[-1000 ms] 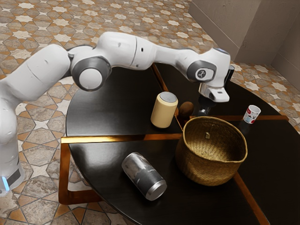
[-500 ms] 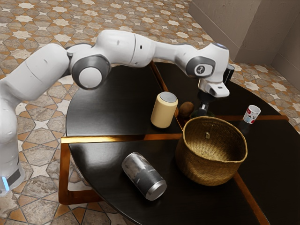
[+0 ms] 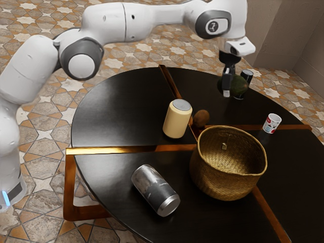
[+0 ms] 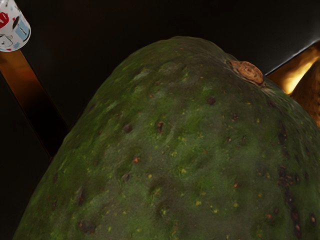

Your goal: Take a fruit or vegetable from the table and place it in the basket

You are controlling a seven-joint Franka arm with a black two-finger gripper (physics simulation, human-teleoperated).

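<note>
Since hand (image 3: 229,87) rose, gripped avocado (image 3: 240,85) hangs clear above table (image 3: 119,111).

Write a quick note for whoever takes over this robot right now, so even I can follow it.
Gripper: closed on a green avocado, held above the table.
Basket: standing upright on the table, its open top facing up.
Done: the avocado is off the table.
Left: bring it over the basket, lower it in and let go.
</note>
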